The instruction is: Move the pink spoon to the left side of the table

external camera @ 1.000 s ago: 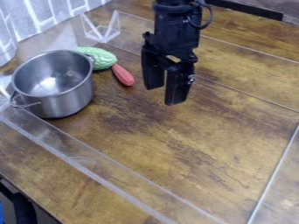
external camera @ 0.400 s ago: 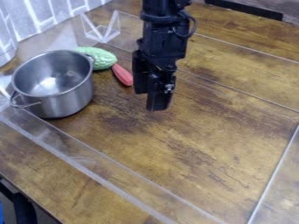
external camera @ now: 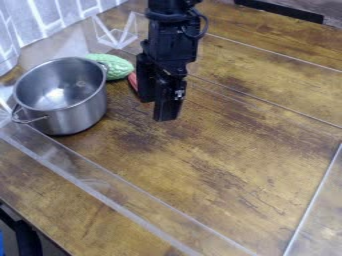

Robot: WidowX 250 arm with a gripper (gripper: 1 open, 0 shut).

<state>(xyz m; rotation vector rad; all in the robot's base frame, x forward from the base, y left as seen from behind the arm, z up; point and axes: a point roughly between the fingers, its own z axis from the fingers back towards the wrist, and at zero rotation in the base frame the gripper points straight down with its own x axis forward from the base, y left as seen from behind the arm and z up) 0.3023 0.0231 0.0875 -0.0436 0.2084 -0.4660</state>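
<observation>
Pink spoon (external camera: 135,88): lying on the table (external camera: 227,150) in the upper-left part of the view, mostly hidden behind the gripper; only a short red-pink sliver shows at the gripper's left edge. Whether the gripper touches it cannot be told.

Gripper (external camera: 160,100): black, pointing downward, directly over the spoon's position. Its two fingers (external camera: 170,103) hang close to the tabletop with a narrow gap visible between them; nothing can be seen held in that gap, so the jaws read as parted, not clamped on any object.

Green knobbly object (external camera: 114,66): at roughly 10 o'clock from the spoon, just beside it.

Steel pot (external camera: 60,94): at 9 o'clock from the spoon, near it, upright, interior bare, handle toward the lower left.

Pale see-through strips (external camera: 120,185) cross the dark brown planks diagonally at 6 o'clock from the pot.
</observation>
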